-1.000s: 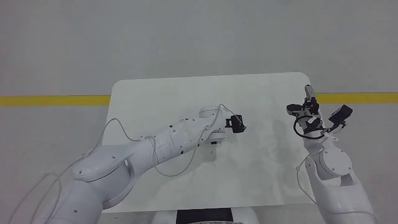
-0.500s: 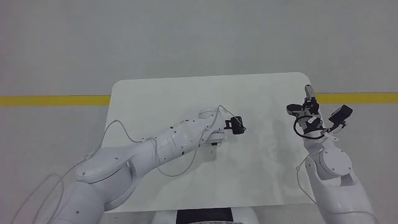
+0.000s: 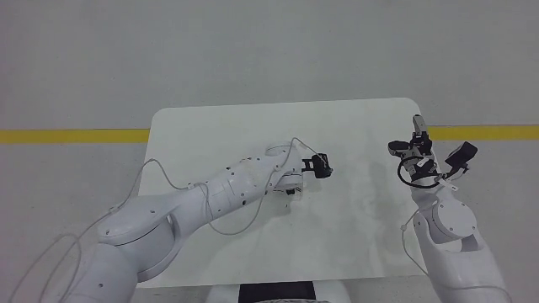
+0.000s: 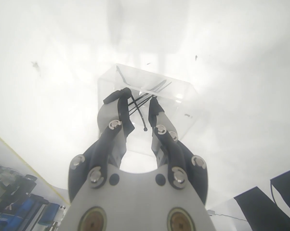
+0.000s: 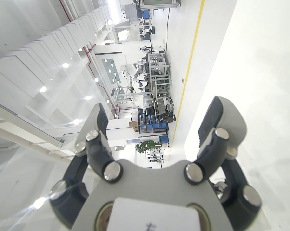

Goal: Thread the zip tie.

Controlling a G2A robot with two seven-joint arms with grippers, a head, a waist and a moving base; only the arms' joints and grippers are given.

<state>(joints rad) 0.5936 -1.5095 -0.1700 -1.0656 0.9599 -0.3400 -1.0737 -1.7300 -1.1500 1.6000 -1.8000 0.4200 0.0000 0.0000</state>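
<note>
My left gripper (image 3: 319, 167) has nudged a touch farther across the table (image 3: 210, 135), hardly more. The zip tie (image 4: 138, 112) lies crossed with other black ties in a clear box (image 4: 183, 90), right between my left fingers, which stand partly apart (whether a pad touches it, I can't tell). I judge I should close on one strand only, near its head. My right gripper (image 5: 157, 121) hangs wide open and empty at the table's right edge.
</note>
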